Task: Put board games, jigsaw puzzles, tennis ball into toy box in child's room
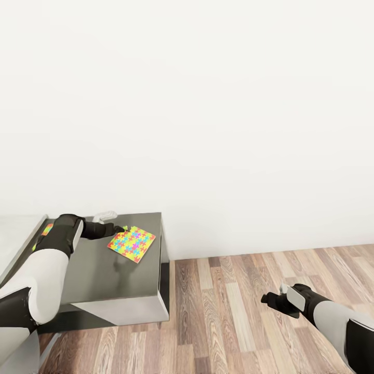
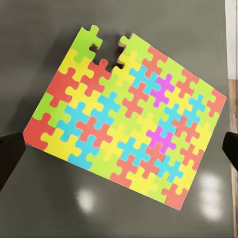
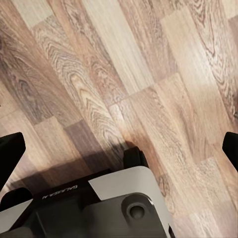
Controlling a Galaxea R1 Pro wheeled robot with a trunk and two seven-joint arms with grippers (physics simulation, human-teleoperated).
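Left gripper hangs just over the jigsaw puzzle, fingers spread wide, nothing held. Puzzle lies flat on the dark tabletop, not yet picked up. Right gripper idles apart above the wooden floor. Collection looks barely begun.

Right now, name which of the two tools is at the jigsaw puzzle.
The left tool: it hovers open at the jigsaw puzzle on the dark side unit. The right tool hangs open over bare wooden floor.
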